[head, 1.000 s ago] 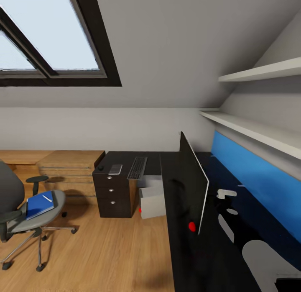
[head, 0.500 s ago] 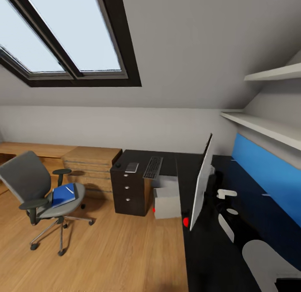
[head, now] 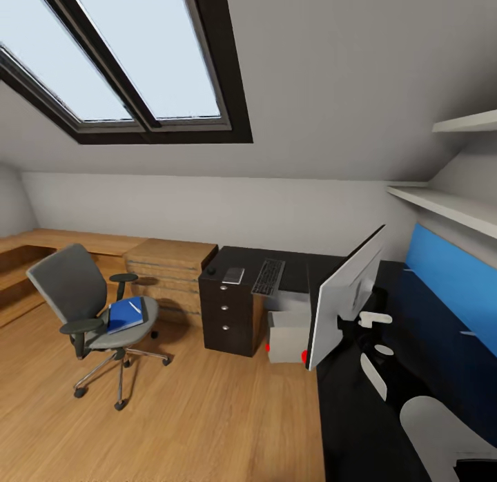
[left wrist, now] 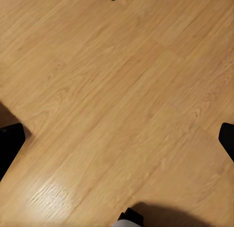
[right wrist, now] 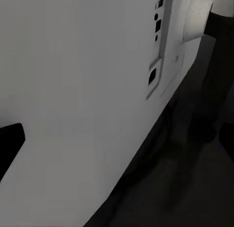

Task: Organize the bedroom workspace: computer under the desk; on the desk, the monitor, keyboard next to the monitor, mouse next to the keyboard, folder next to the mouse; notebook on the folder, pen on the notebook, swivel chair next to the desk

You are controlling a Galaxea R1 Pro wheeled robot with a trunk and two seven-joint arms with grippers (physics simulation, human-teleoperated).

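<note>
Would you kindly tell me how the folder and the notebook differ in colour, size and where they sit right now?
The folder is bright blue, the notebook grey. The folder looks larger than the notebook. The folder lies on the swivel chair seat, apart from the desk, while the notebook already rests on the desk, between the mouse and the keyboard. Both are flat rectangles lying face up.

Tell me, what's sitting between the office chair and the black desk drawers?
In the head view, a light-wood chest stands back between the chair and the drawers; nearer, just wood floor.
</note>
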